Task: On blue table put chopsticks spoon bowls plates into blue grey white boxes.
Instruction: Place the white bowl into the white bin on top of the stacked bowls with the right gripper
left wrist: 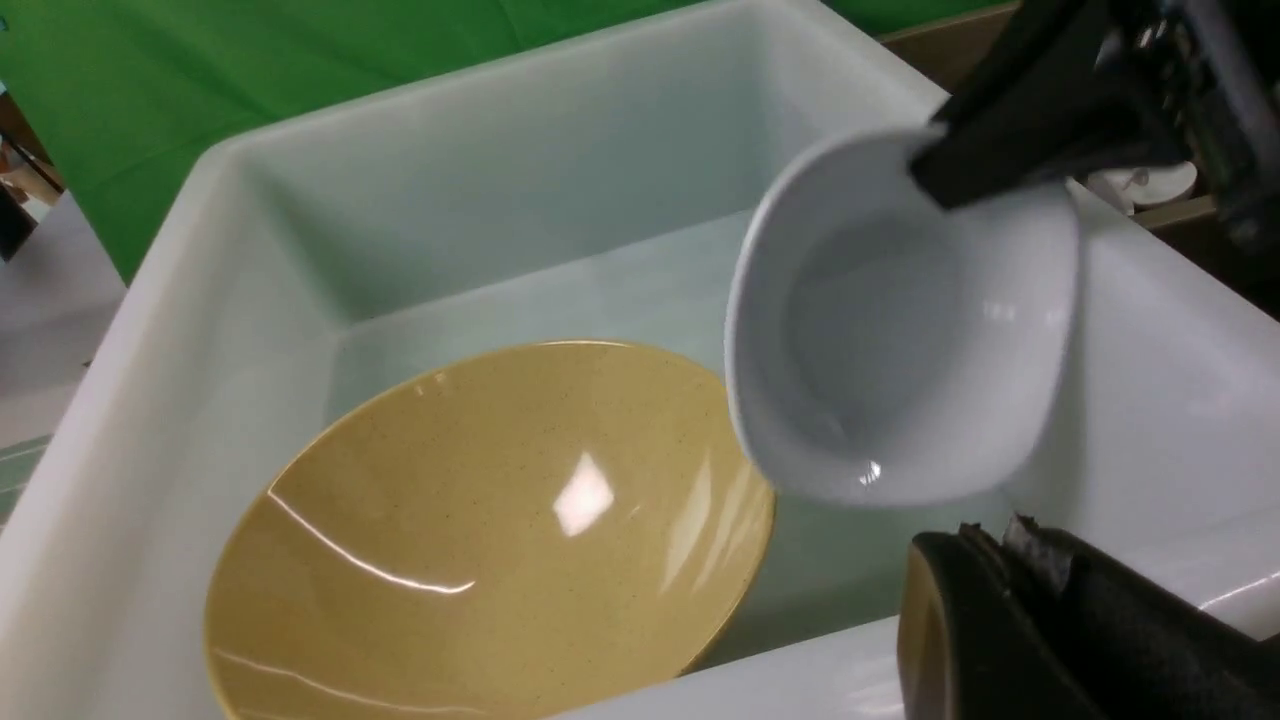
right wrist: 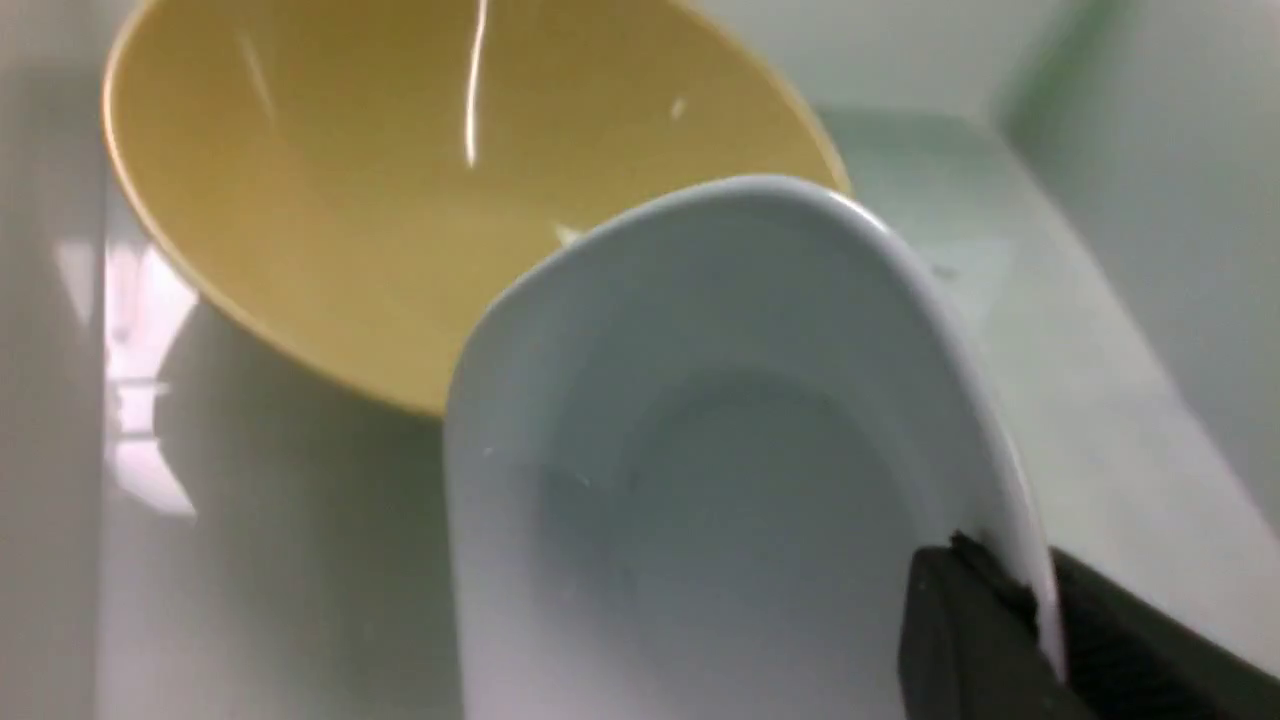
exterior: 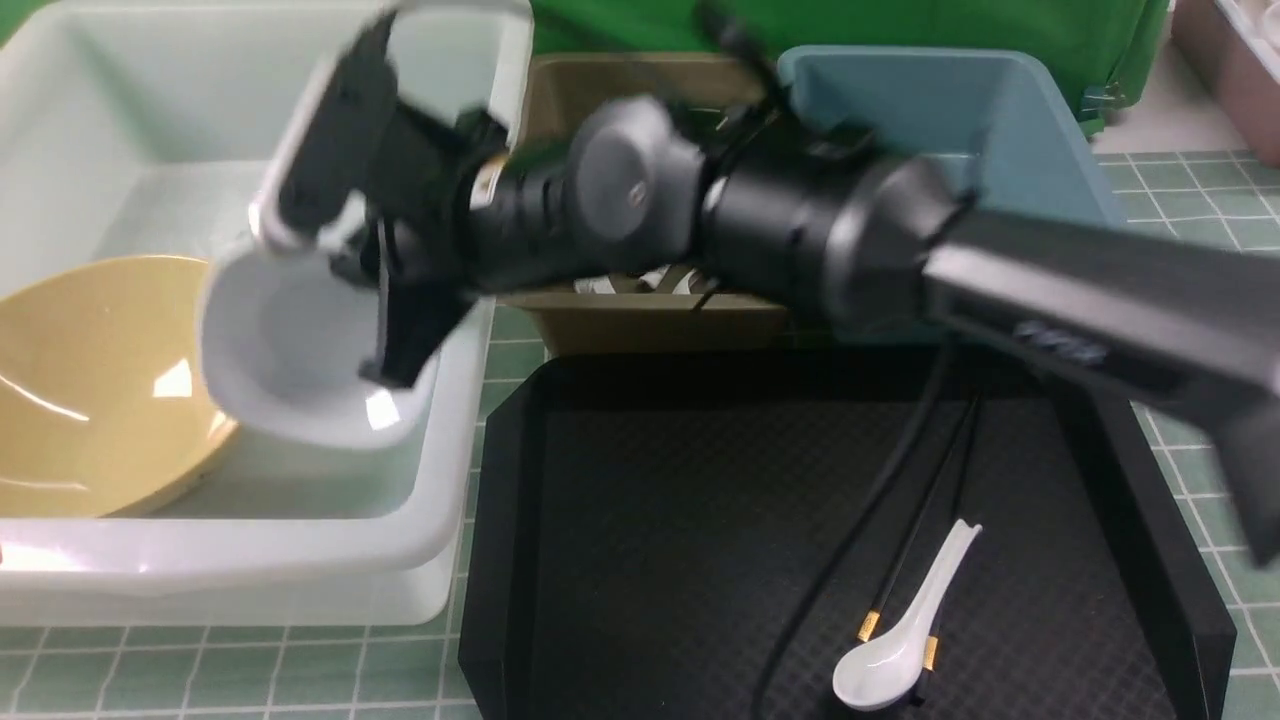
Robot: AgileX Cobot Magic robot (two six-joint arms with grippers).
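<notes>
1 dish (exterior: 285, 365) gripped, arm mark (exterior: 1048, 343) (maybe lettering) blurred

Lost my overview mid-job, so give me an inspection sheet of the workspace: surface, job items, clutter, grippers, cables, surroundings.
Surface: blue table, tiled, bearing a black tray and three boxes.
Job's things: yellow bowl inside the white box; white dish tilted above that box; chopsticks and white spoon overlapping on the tray; olive-grey box and teal box behind the tray.
Clutter: unclear white item in the olive-grey box.
Grippers: right gripper shut on the dish's rim; left gripper shut.
Cables: black cable trailing over the tray.
Surroundings: green backdrop; pinkish bin far right.
</notes>
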